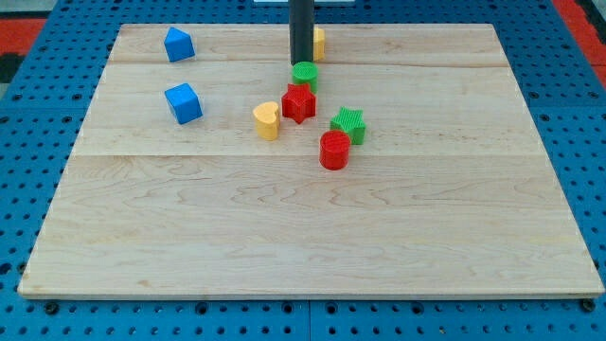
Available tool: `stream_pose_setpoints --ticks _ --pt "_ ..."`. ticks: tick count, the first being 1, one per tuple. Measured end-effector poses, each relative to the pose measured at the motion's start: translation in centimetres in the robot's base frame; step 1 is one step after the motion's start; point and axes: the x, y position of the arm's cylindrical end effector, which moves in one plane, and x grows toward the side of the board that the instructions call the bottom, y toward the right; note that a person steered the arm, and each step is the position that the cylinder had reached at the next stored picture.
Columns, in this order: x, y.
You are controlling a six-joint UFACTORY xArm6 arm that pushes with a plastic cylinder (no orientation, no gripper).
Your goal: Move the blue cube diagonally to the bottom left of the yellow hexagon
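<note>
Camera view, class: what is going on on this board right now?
A single arm's dark rod stands near the view's top, my tip just above the green cylinder and beside the partly hidden yellow hexagon. The blue cube sits untouched well to the view's left, below another blue block. A red star, yellow heart, green star and red cylinder cluster mid-board.

I count eight blocks on the table (189,237). Two are blue: a blue cube (184,102) and a blue block (178,44) of a shape I cannot settle. Two are red: one red star (298,102), one red cylinder (334,151). Two are green: one green star (349,124), one green cylinder (305,73). I make out one yellow heart (267,120), plus a yellow piece (319,42) mostly hidden behind the single rod, which makes eight.
</note>
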Motion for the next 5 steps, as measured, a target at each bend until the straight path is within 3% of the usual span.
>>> stream_pose_setpoints --ticks 1,2,3,4,5 --pt "0.4 -0.2" --pt "1.6 -4.3" --pt "4.8 -6.6" --pt "6.0 -12.8" --pt "12.4 -11.7"
